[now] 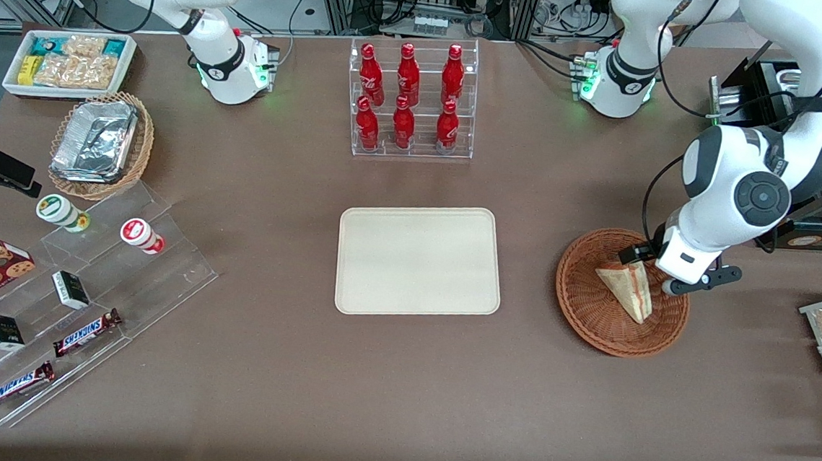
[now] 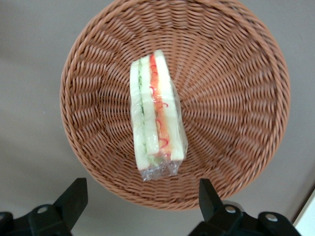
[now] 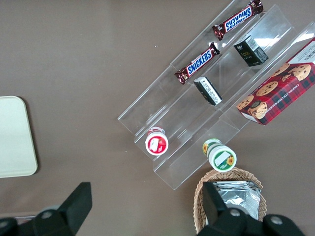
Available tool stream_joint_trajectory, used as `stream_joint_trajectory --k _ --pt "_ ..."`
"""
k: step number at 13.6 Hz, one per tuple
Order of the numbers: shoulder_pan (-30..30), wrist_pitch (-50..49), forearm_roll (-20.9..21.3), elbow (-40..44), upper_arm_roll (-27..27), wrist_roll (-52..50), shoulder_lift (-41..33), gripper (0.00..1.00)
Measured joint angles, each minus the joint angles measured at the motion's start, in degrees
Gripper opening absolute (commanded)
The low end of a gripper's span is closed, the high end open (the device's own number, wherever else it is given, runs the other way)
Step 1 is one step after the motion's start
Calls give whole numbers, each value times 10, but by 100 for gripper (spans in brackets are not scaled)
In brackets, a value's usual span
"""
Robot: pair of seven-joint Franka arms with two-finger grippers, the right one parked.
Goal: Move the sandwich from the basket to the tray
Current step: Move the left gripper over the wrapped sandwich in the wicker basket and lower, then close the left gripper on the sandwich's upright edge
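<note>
One Sandwich in Basket, Jaws Open and Empty Above It

One sandwich (image 1: 627,287) lay inside the basket (image 1: 587,301), toward the working arm's end of the surface (image 1: 263,379). It rested on edge slightly up the woven wall, its cut edge with red, yellow and green layers showing. A clear film wrap covered it, bunched at one end in the left wrist view (image 2: 157,169).

The left arm's gripper (image 1: 658,269) hovered over the basket, above the sandwich. Its jaws stood wide apart and held nothing; both fingertips (image 2: 74,196) appeared clear of the sandwich and of the wicker.

The tray (image 1: 420,260) sat mid-surface, well apart from the basket, with nothing on it. No part of the transfer had been accomplished.

Handling assessment: the item was judged light and soft, liable to compress or shed layers under firm closure. The film was judged slippery, and its loose end a poor hold. Recommended purchase was across the two bread faces near mid-length, with the jaws straddling the layered edge and closing gently. The sloped wicker was judged likely to foul a finger on descent.
</note>
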Motion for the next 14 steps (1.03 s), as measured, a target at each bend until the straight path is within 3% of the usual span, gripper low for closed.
stream_joint_trajectory --k 5,14 --pt "0 40 -2 0 0 -183 19 100" --pt "0 103 11 2 0 -199 79 100"
